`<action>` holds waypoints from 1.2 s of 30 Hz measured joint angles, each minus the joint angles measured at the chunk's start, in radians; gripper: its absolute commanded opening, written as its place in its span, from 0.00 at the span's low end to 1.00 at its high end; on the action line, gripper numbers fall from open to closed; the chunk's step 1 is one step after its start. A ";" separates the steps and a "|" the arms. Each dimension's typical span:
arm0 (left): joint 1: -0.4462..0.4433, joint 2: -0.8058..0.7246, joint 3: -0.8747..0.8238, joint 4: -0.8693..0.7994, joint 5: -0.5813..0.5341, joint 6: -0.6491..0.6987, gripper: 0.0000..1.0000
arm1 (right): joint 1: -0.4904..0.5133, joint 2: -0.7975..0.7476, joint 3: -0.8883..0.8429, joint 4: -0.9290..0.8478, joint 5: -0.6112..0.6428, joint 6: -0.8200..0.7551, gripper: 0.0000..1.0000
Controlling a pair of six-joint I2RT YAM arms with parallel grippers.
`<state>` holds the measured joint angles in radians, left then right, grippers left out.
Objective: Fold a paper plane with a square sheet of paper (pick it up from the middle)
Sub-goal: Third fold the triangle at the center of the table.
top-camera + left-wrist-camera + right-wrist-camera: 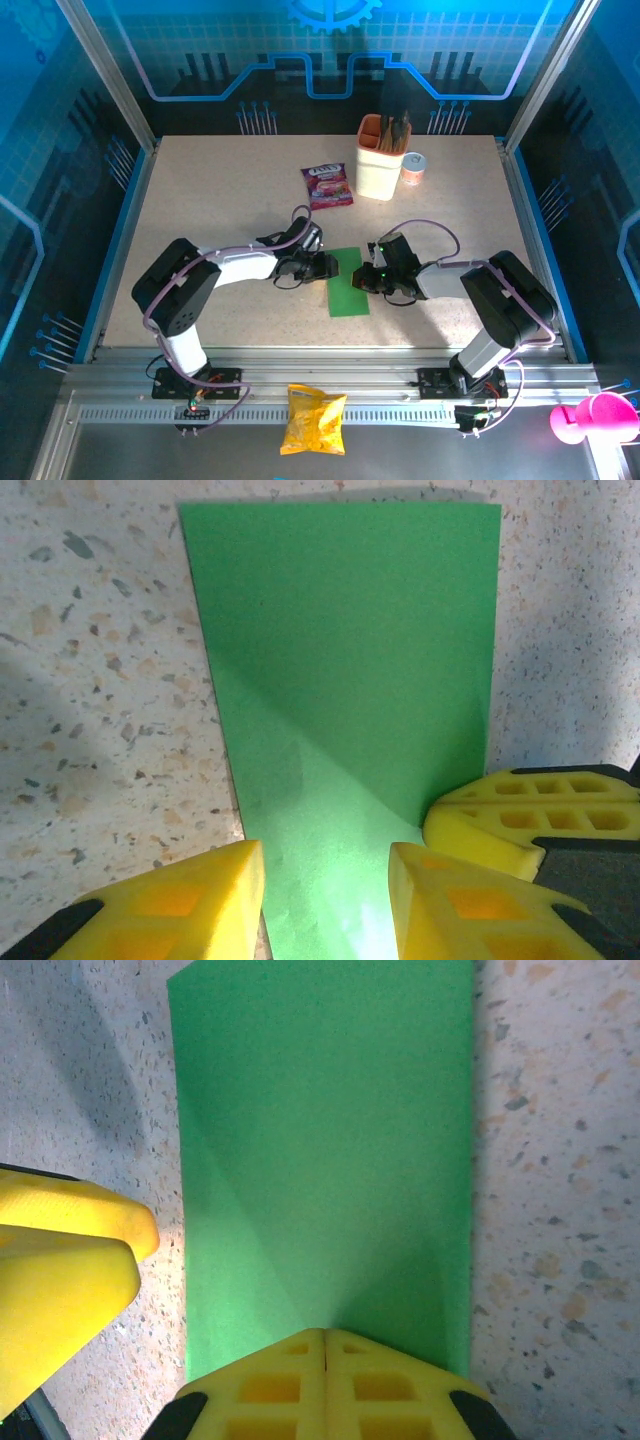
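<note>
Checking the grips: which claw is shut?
The right claw: its fingers meet, pinching the edge of the green paper; those of the left claw stand apart.

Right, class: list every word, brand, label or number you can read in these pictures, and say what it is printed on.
Nothing here is legible enough to quote.
Purple sachet: printed logo, too blurred to read.
Yellow bag: printing too blurred to read.
Small can: label too small to read.
Green paper: blank, no text.

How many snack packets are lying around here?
2: a purple sachet on the table, left of the cream holder, and a yellow crisp bag on the near metal rail.
</note>
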<state>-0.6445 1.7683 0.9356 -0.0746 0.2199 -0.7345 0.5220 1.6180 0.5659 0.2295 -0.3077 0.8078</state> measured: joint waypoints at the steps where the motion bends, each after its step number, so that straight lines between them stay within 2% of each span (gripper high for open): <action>1: 0.000 0.003 0.003 -0.001 -0.006 0.000 0.38 | 0.000 0.000 -0.001 0.002 0.000 0.000 0.00; 9: 0.000 0.018 0.011 -0.026 -0.049 0.001 0.38 | -0.006 0.004 -0.010 0.024 -0.014 0.000 0.00; 24: -0.006 0.065 0.096 -0.119 -0.051 0.014 0.38 | -0.006 0.015 -0.016 0.057 -0.027 0.004 0.00; 36: -0.041 0.077 0.098 -0.043 -0.047 0.028 0.39 | -0.006 0.025 -0.017 0.079 -0.041 0.005 0.00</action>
<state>-0.6853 1.8450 1.0336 -0.1177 0.1730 -0.7067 0.5156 1.6432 0.5488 0.3088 -0.3489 0.8124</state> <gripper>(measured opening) 0.384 0.061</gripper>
